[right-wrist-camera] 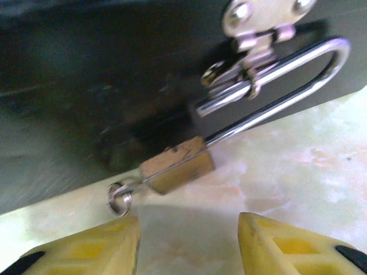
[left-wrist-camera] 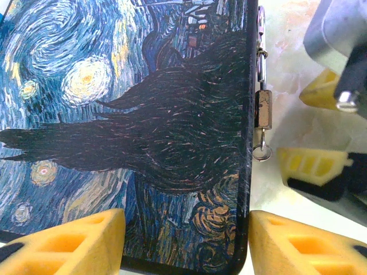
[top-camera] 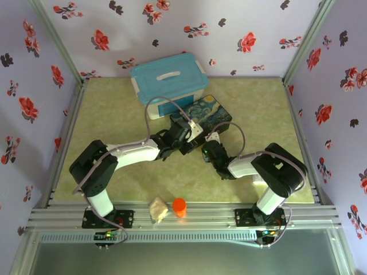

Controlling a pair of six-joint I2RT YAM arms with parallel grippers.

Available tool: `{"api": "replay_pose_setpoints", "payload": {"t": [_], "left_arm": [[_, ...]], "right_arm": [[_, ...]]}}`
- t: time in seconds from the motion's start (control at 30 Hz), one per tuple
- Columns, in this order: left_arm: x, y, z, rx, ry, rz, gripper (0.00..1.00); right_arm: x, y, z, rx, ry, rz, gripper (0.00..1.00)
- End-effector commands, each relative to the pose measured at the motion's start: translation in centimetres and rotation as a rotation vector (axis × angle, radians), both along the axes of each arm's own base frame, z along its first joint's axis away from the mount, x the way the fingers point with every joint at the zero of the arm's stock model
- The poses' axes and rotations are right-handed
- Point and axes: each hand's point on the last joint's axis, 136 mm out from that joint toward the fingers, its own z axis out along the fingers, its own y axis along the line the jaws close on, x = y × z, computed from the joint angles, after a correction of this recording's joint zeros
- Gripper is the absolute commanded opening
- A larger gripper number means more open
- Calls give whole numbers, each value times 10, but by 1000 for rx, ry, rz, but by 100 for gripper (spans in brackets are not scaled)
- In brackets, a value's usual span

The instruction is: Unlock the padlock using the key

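Yellow ribbed right fingers (right-wrist-camera: 86,252) are standing apart, released, holding nothing. Just beyond their gap, a thin grey metal key (right-wrist-camera: 127,192) with its ring is sticking out of the near end of the tiny brass padlock (right-wrist-camera: 178,163), which is lying over the pale marbled desk (right-wrist-camera: 298,172). Farther ahead, the padlock's silver shackle (right-wrist-camera: 287,65) is hanging through the metal clasp (right-wrist-camera: 258,26) of the dark box painted with swirling stars (left-wrist-camera: 114,114). Yellow left fingers (left-wrist-camera: 63,243) are clamping that box's near corner, with the padlock lying ahead of the right-hand one.
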Motion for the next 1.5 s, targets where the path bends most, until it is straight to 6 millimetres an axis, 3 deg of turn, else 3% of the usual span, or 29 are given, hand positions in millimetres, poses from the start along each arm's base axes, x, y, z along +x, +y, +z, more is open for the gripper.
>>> {"api": "replay_pose_setpoints", "payload": {"t": [0.0,0.17,0.4,0.6,0.77,0.9,1.07,1.47], "left_arm": [[-40,51,-77,247,237,13,57],[-42,53,-79,259,242,5,56],[-44,54,-81,260,248,8,56],[-40,54,-82,267,252,20,56],[-39,51,-79,257,246,18,56],[-39,50,-79,255,248,15,56],[-40,50,-79,256,249,10,56],[-50,49,-83,241,275,-26,56]], "right_arm": [[18,-13,15,-5,-106,-119,46],[26,-24,29,-13,-154,-178,41],[32,-47,26,74,-118,-231,40],[3,-18,36,17,-112,-57,45],[-12,-7,24,-7,-59,30,56],[-7,0,12,-32,-41,34,62],[3,14,7,-13,-74,35,63],[39,-14,24,-129,-214,-212,54]]}}
